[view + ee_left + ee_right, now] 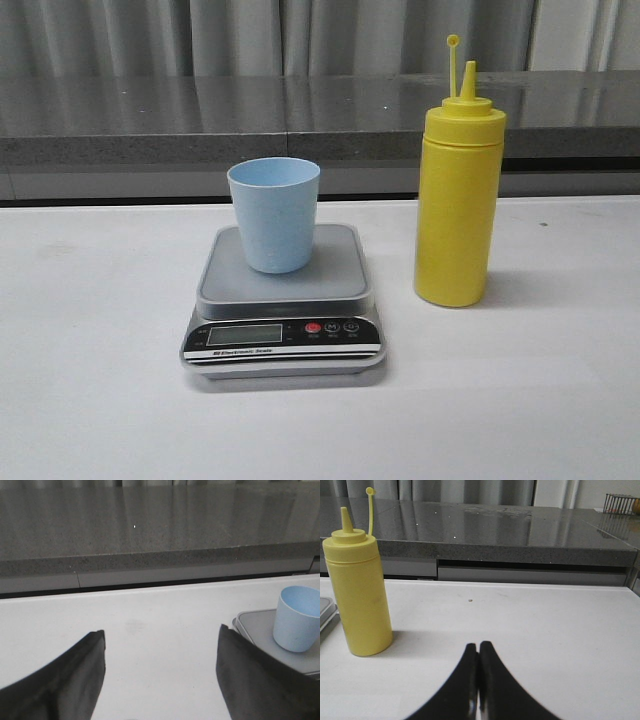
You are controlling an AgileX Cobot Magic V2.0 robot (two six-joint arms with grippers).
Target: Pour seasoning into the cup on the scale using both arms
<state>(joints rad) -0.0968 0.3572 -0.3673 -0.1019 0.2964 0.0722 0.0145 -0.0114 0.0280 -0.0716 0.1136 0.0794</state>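
Note:
The pale blue cup (274, 214) stands upright on the silver platform of the scale (284, 300), near the platform's back. The yellow seasoning bottle (459, 200) stands upright on the table to the right of the scale, its tethered cap sticking up. No arm shows in the front view. In the left wrist view my left gripper (161, 632) is open over bare table, with the cup (297, 619) and scale (260, 627) off to one side. In the right wrist view my right gripper (478, 646) is shut on nothing, apart from the bottle (359, 585).
A dark grey stone counter (200, 115) runs along the back behind the white table (90, 400), with curtains above it. A wire basket (620, 502) sits far off on the counter in the right wrist view.

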